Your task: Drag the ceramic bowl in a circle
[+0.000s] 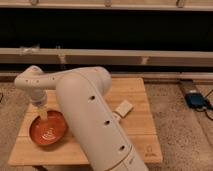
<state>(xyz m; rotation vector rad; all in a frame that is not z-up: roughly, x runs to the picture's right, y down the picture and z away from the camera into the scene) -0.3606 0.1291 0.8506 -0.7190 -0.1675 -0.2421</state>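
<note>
- glossy orange-red round ceramic bowl near front-left corner of pale wooden table.
- yellowish gripper of white robot arm down at bowl's back rim; open or closed, cannot tell.
- likely risks: dragging bowl off nearby table edge (little room there), or losing rim contact mid-circle.
- counted: one bowl, one small pale rectangular block, one arm.
</note>
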